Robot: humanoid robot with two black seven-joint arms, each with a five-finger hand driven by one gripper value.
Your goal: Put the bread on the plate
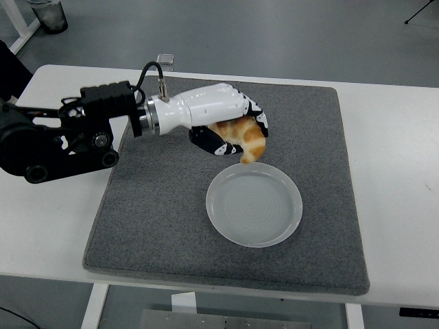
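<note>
One bread [241, 136], one plate [254, 203], one mat [171, 199], one hand [223, 120], one tabletop [398, 171].

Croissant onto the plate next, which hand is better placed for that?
Left. The left hand already grips the croissant just beyond the empty white plate's far rim. The right arm is out of view.
</note>
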